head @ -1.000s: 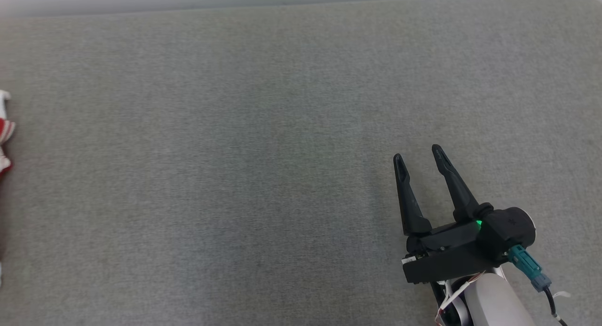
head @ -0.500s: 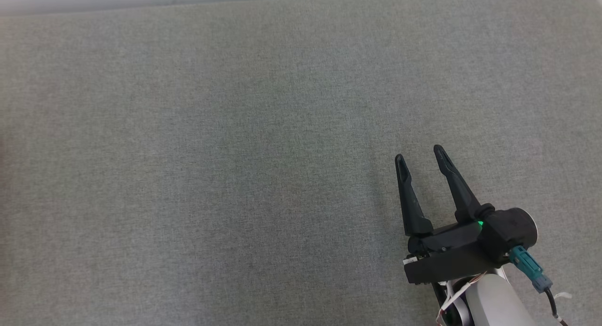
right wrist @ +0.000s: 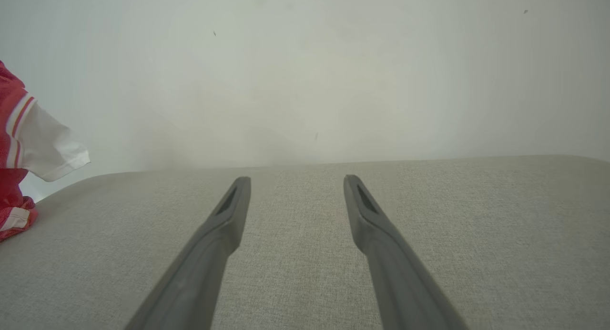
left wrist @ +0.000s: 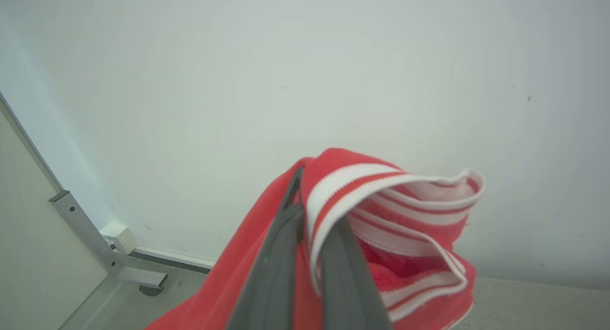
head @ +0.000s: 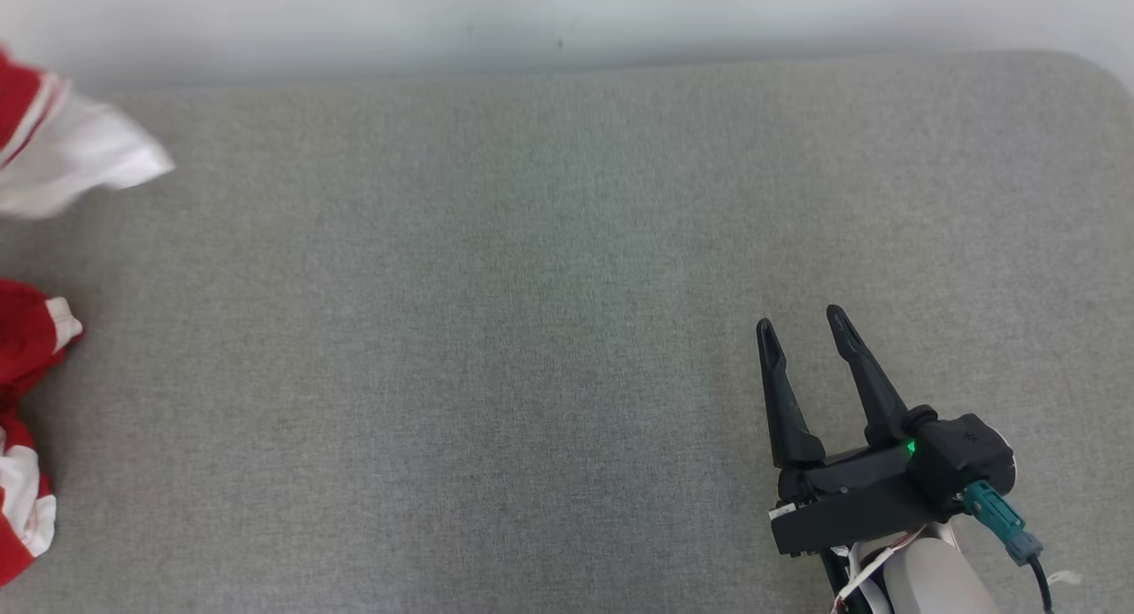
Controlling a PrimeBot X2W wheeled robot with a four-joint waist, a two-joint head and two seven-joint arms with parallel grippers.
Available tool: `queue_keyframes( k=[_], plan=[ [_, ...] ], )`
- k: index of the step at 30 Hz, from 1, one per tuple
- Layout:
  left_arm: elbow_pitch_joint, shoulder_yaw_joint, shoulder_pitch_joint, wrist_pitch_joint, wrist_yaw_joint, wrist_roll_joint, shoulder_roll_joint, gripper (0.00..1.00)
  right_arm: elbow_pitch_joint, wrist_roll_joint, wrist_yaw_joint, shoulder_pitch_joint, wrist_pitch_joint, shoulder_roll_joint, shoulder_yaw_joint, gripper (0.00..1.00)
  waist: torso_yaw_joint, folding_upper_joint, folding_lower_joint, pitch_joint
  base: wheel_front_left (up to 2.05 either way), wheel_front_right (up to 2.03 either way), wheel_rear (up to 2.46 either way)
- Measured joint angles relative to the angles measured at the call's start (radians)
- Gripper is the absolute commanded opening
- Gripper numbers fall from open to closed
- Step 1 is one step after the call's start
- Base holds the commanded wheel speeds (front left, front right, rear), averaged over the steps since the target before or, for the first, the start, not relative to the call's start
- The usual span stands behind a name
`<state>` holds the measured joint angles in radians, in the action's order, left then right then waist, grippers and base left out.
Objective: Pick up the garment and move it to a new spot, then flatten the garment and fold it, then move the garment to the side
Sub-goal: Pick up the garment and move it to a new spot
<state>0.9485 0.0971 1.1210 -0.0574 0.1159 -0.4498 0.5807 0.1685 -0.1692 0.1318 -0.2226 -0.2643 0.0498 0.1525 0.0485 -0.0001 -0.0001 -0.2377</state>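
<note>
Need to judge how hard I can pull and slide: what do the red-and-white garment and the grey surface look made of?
The garment looks like soft matte knit: red body, ribbed red-and-white striped trim, draping limply. Its white part seems thinner, smoother cloth. The surface looks like grey woven upholstery fabric, matte with a fine heathered weave; rounded corners hint at padding, unconfirmed.

no readable text, no labels, no numbers anywhere

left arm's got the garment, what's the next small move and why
Probably swing the left gripper rightward over the grey fabric surface: its jaws are shut on the red-and-white garment by its striped band, and the garment is at that surface's left edge.
</note>
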Motion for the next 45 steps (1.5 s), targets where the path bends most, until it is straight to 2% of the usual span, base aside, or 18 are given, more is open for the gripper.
queue_keyframes(
  k=[5,8,9,16,24,29,34,37,41,42,43,44,45],
  plan=[
    [-0.154,0.065,0.057,0.018,0.009,-0.026,-0.070,0.00,0.007,-0.011,0.000,0.015,0.000,0.000,-0.007,1.00,-0.001,0.0001,0.0000,0.046,0.00,0.00,0.00],
    [-0.273,0.100,0.068,0.045,0.009,-0.046,-0.099,0.00,0.006,-0.017,0.000,0.023,0.000,0.000,-0.009,1.00,0.012,0.0000,-0.0001,0.067,0.00,0.00,0.00],
    [-0.273,0.100,0.068,0.045,0.009,-0.046,-0.099,0.00,0.006,-0.017,0.000,0.023,0.000,0.000,-0.009,1.00,0.012,0.0000,-0.0001,0.067,0.00,0.00,0.00],
    [-0.556,0.166,0.053,0.127,0.011,-0.088,-0.182,0.00,0.005,-0.030,0.000,0.034,0.000,0.000,-0.020,1.00,0.084,0.0000,0.0000,0.083,0.00,0.00,0.00],
    [-0.759,0.243,-0.026,0.201,-0.025,-0.140,-0.315,0.00,0.002,-0.033,0.000,0.040,0.000,0.001,-0.051,1.00,0.174,0.0001,0.0000,0.078,0.00,0.00,0.00],
    [-0.794,0.280,-0.189,0.194,-0.056,-0.172,-0.371,0.00,-0.001,-0.033,0.000,0.040,0.000,0.000,-0.057,1.00,0.199,0.0001,0.0001,0.061,0.00,0.00,0.00],
    [-0.745,0.278,-0.374,0.134,-0.082,-0.172,-0.347,0.00,0.000,-0.035,0.000,0.038,0.000,0.000,-0.044,1.00,0.199,0.0001,0.0001,0.058,0.00,0.00,0.00],
    [-0.668,0.280,-0.469,0.095,-0.090,-0.163,-0.321,0.00,0.003,-0.035,0.000,0.036,0.000,0.001,-0.039,1.00,0.196,0.0001,0.0001,0.059,0.00,0.00,0.00],
    [-0.543,0.265,-0.544,0.049,-0.070,-0.199,-0.327,0.00,0.014,-0.032,0.000,0.036,0.000,-0.001,-0.033,1.00,0.186,0.0001,0.0001,0.065,0.00,0.00,0.00],
    [-0.515,0.271,-0.551,0.034,-0.062,-0.201,-0.330,0.13,0.016,-0.031,0.000,0.036,0.000,0.000,-0.033,1.00,0.184,0.0001,0.0002,0.068,0.00,0.00,0.00],
    [-0.492,0.276,-0.552,0.014,-0.058,-0.192,-0.329,0.62,0.019,-0.028,0.000,0.036,0.000,0.000,-0.032,1.00,0.181,0.0001,0.0001,0.072,0.00,0.00,0.00],
    [-0.473,0.276,-0.552,-0.004,-0.054,-0.190,-0.329,1.00,0.022,-0.026,0.000,0.036,0.000,0.000,-0.033,1.00,0.178,0.0001,0.0001,0.075,0.00,0.00,0.00],
    [-0.458,0.277,-0.552,-0.019,-0.053,-0.186,-0.329,1.00,0.025,-0.026,0.000,0.036,0.000,0.000,-0.034,1.00,0.174,0.0000,0.0001,0.079,0.00,0.00,0.00]
  ],
)
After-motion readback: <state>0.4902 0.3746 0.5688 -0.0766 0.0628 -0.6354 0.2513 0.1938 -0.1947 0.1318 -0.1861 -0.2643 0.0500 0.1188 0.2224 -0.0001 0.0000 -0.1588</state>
